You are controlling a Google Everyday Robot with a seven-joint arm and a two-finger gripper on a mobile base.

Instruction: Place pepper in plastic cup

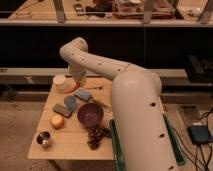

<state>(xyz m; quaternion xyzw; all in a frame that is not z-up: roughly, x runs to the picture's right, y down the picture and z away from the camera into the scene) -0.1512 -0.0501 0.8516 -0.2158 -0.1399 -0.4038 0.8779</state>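
Observation:
The plastic cup (60, 81), short and whitish, stands at the far left corner of the wooden table (75, 147). A red-orange sliver that looks like the pepper (70, 89) shows just right of the cup, under the end of my arm. My gripper (75, 84) is well above the table, near the cup in the picture and mostly hidden by the white wrist. I cannot tell whether the pepper lies on the table or is held.
A purple bowl (90, 114) sits mid-table with dark grapes (97, 135) in front of it. A round yellow-orange fruit (58, 121) and a small metal cup (44, 139) are at the front left. Blue-grey blocks (82, 94) lie between. A green bin (116, 145) is at the table's right.

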